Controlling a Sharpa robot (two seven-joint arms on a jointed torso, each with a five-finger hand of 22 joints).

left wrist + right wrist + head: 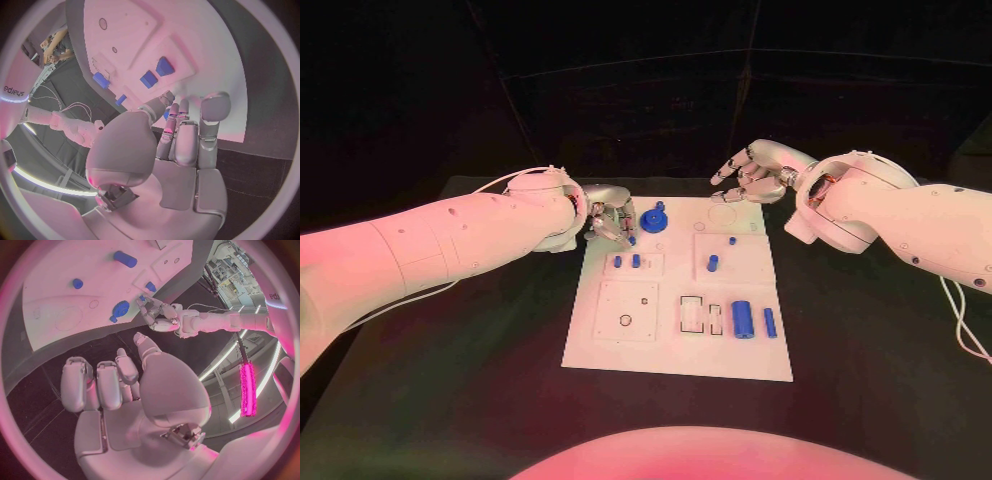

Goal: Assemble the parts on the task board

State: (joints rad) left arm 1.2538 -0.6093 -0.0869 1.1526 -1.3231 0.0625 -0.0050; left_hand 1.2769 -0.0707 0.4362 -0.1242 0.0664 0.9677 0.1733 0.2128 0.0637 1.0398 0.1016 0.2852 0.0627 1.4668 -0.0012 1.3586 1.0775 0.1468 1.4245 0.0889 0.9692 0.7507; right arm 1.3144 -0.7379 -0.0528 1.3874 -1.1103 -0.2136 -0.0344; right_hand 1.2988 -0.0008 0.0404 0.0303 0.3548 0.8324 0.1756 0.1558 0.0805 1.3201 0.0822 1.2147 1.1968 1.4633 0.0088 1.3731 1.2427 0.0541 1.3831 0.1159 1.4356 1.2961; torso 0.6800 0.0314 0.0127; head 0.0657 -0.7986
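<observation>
Left robot hand (606,218) at task board (678,345) far-left corner, fingers apart, just beside round blue part (653,217) (contact unclear). Right robot hand (756,173) open, empty, beyond far edge.

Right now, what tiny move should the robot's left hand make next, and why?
Probably close its fingers on the small blue peg at the far end of the white task board. The left hand is right beside that part, while the right hand hovers empty beyond the board.

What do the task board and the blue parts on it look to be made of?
Task board: probably rigid plastic, matte white, flat with crisp recessed cutouts. Blue parts, such as the cylinder: likely plastic, uniform solid blue with a smooth, slightly glossy surface. No view settles either for certain.
</observation>
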